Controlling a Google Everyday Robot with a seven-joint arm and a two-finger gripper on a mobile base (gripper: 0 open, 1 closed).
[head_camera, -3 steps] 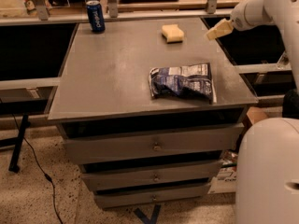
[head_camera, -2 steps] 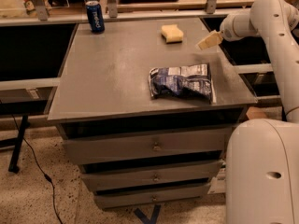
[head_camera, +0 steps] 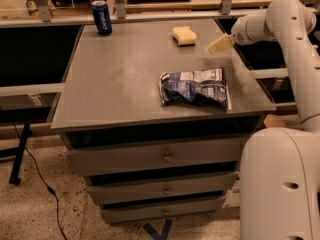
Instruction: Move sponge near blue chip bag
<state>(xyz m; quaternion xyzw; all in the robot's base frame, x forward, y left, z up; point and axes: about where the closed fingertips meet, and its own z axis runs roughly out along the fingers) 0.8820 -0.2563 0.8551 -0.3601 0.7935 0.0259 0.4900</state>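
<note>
The pale yellow sponge (head_camera: 184,35) lies on the grey tabletop (head_camera: 120,79) near its far edge, right of centre. The wrinkly blue and white chip bag (head_camera: 194,87) lies flat near the table's front right. My gripper (head_camera: 219,45), with cream-coloured fingers, hovers above the table's right side, to the right of the sponge and a little nearer than it, and beyond the chip bag. It holds nothing that I can see. The white arm (head_camera: 290,44) reaches in from the right.
An upright blue soda can (head_camera: 101,17) stands at the table's far left corner. The table is a cabinet with drawers (head_camera: 165,156) below. The robot's white base (head_camera: 280,184) fills the lower right. Dark bins flank the table on both sides.
The gripper has moved left and down from beyond the table's right edge to above the tabletop, closer to the sponge. Sponge, chip bag and can have not moved.
</note>
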